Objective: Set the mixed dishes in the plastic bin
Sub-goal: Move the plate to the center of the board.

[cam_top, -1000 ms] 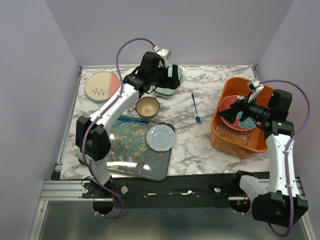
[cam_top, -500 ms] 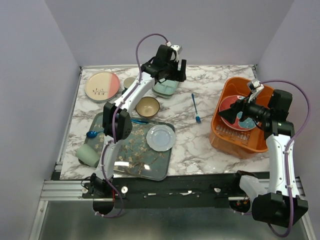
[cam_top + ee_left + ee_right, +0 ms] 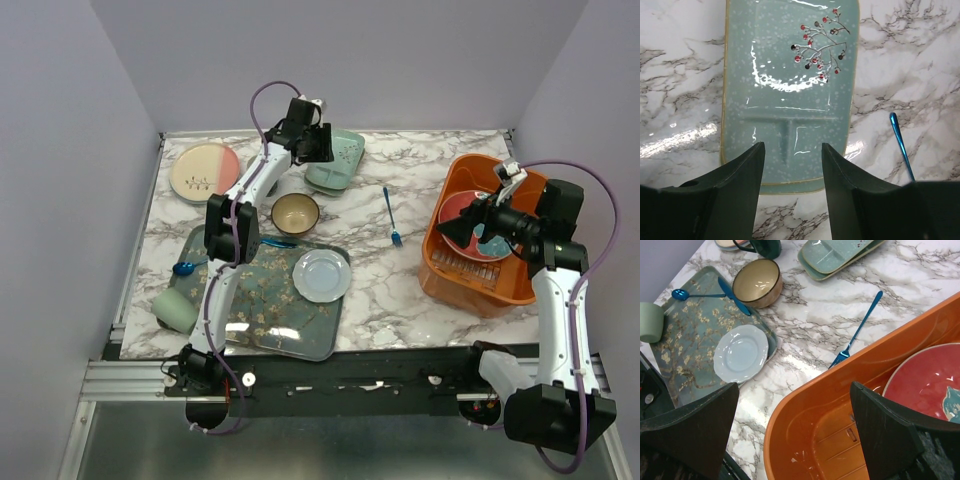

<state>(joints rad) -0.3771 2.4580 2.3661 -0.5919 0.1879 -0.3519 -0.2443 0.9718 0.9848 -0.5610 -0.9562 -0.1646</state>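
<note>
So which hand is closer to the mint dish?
Left. The left hand is right above the mint dish; the right hand is far off, over the orange bin.

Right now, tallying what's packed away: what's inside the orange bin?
One teal-and-red plate lies in the orange bin. The right gripper covers part of it from above; anything under the plate is hidden.

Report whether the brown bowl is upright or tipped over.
Upright: the brown bowl sits on its base, rim up, empty cream inside showing.
</note>
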